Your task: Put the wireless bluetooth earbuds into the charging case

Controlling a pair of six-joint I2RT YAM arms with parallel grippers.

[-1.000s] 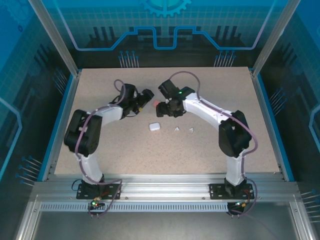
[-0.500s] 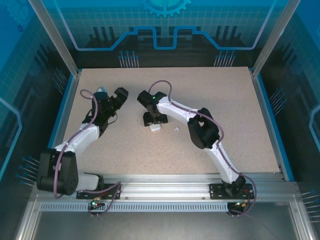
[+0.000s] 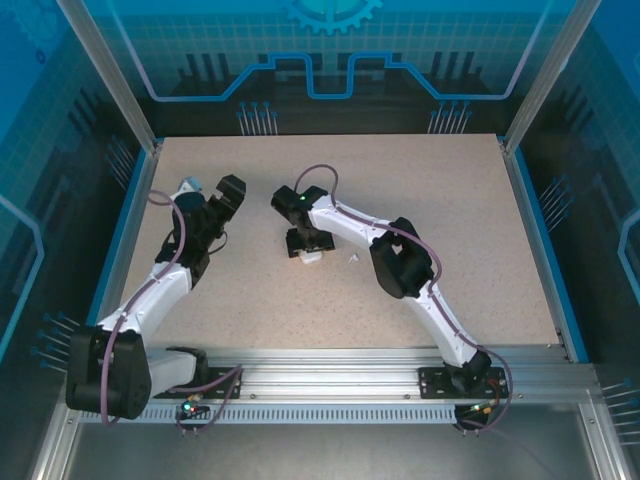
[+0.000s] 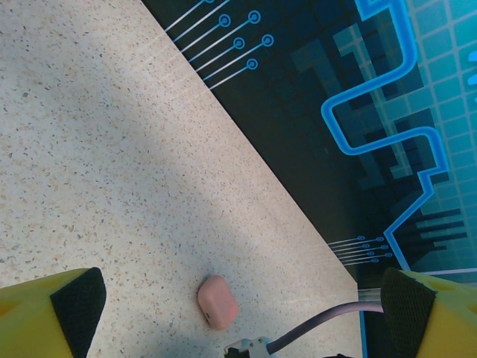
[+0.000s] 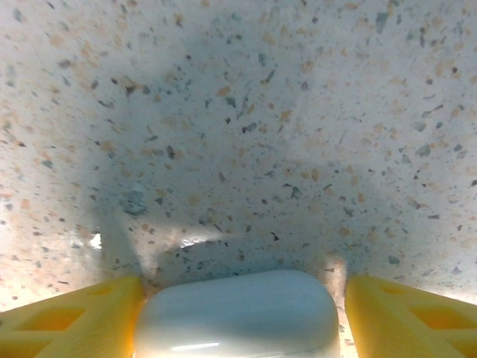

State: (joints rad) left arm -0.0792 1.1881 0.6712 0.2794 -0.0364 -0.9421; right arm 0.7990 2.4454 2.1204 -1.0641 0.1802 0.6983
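The desk [image 3: 460, 200] carries everything I need. My left fingers [image 3: 212, 192] hang spread wide with nothing between them. The pink case [image 4: 217, 302] lies on the desk out ahead of them, well apart.

My right fingers [image 3: 304, 243] are low at the desk, straddling the white case [image 5: 235, 313]. It sits flat between them, its long axis running from finger to finger. One finger looks to touch its end and the other is just beside the far end, but I cannot tell whether they are actually pressing on it. The case looks shut. One white earbud [image 3: 352, 258] lies near the right fingers, off to their side.

I judge the step in hand to be taking hold of the white case. To do it well I would close slowly and evenly. The shell is smooth and rounded, and it could squirt out or spin under a lopsided squeeze. I would set the pads low on its widest part, hold it flat, and avoid sweeping toward the earbud.
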